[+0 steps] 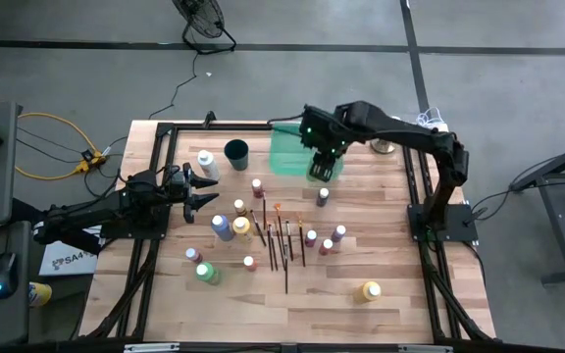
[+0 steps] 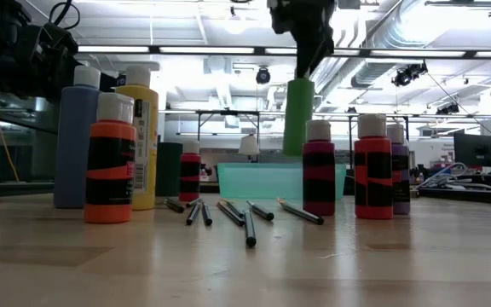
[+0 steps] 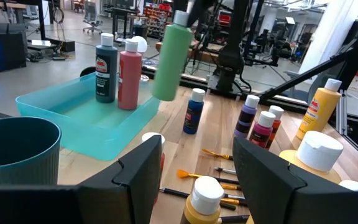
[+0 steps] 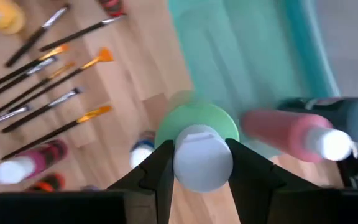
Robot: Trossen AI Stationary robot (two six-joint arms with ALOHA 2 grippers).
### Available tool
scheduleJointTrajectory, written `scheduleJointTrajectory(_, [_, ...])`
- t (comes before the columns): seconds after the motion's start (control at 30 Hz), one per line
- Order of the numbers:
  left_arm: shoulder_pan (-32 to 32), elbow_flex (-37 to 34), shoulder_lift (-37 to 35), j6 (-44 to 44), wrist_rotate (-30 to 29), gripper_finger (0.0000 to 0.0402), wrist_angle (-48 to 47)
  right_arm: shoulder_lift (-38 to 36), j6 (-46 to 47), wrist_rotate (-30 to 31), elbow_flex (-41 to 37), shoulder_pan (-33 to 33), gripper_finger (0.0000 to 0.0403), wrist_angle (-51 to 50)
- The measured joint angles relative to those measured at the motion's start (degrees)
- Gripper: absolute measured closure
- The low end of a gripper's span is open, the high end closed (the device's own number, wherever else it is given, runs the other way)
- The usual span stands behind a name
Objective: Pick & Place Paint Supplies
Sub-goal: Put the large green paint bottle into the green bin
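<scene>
My right fingers (image 4: 197,163) squeeze the green bottle (image 4: 196,127) by its cap, so it hangs below them over the tray (image 3: 73,115). My left fingers (image 3: 194,171) wait, spread and empty.

Support: wooden butcher-block table (image 1: 390,235) inside a dark metal frame.

Landmark: translucent green tray (image 1: 284,155), lying at the table's far edge.

Just left of the tray: dark round cup (image 1: 236,153), then a white bottle (image 1: 207,163).

Nearer than the tray, mid-table: loose paintbrushes (image 1: 281,243) lying roughly parallel, small paint bottles (image 1: 314,238) standing on both sides of them.

Well apart from the tray, toward the near right: one yellow bottle (image 1: 370,290), standing alone.
</scene>
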Motion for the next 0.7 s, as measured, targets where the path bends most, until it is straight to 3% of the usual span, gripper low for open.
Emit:
scheduleJointTrajectory(0.37, [0.0,0.0,0.0,0.0,0.0,0.0208,0.0,0.0,-0.5,0.0,-0.1,-7.5,0.0282,0.0])
scheduleJointTrajectory(0.7, [0.0,0.0,0.0,0.0,0.0,0.0208,0.0,0.0,-0.4,-0.4,-3.7,-9.0,0.0280,0.7])
